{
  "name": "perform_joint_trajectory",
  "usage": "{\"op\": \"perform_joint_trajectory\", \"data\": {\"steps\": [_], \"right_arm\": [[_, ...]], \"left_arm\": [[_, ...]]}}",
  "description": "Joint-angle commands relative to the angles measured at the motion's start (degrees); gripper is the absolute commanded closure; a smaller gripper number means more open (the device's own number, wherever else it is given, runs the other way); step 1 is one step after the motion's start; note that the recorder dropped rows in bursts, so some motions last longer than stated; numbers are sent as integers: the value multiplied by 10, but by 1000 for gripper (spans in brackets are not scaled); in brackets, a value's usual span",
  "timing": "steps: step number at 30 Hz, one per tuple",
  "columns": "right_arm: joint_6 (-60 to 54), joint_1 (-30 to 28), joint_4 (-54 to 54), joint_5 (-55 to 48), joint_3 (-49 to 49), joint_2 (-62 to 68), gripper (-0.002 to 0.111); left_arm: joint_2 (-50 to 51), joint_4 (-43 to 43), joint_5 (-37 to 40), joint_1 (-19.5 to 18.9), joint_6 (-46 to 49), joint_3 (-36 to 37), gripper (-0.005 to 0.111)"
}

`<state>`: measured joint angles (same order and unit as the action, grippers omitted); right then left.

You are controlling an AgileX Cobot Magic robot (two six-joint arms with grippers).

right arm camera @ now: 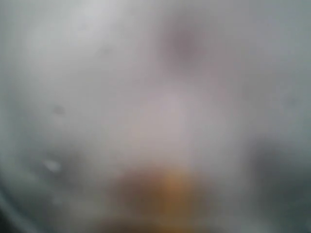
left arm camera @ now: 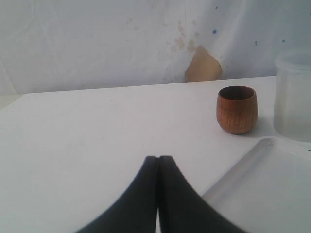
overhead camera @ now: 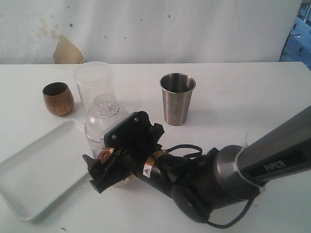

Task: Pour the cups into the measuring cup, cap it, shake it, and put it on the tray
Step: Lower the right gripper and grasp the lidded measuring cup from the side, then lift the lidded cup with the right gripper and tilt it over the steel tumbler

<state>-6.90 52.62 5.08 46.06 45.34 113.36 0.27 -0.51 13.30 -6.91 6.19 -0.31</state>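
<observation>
The clear measuring cup stands upright by the tray's near right corner, with a domed perforated cap on it. My right gripper is open, its jaws wide astride the cup's lower body and hiding it. The right wrist view is only a grey blur, with the cup right against the lens. The brown wooden cup stands at the back left. The steel tumbler stands at the back centre. The white tray lies at the front left. My left gripper is shut on nothing, low over the table short of the tray.
A frosted translucent container stands just behind the measuring cup, beside the wooden cup. The right arm stretches across the front right of the table, with a black cable looped beside it. A wall closes off the back.
</observation>
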Motion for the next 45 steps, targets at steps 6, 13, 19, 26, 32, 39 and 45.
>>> {"op": "perform_joint_trajectory", "data": {"steps": [6,13,19,26,32,39,45], "right_arm": [[-8,-1,74,8,14,13,41],[-23,-1,73,10,19,-2,108],[-147,-12,156,-92,97,-57,108],[-175,-90,173,-166,212,-78,108],[-246,-155,170,-242,322,-52,108],[-282,-203,149,-323,441,27,108],[-410,-200,112,-314,449,62,108]], "left_arm": [[-3,-1,-4,4,1,3,107],[-3,-1,-4,4,1,3,107],[-3,-1,-4,4,1,3,107],[-3,-1,-4,4,1,3,107],[-3,-1,-4,4,1,3,107],[-3,-1,-4,4,1,3,107],[-3,-1,-4,4,1,3,107]]}}
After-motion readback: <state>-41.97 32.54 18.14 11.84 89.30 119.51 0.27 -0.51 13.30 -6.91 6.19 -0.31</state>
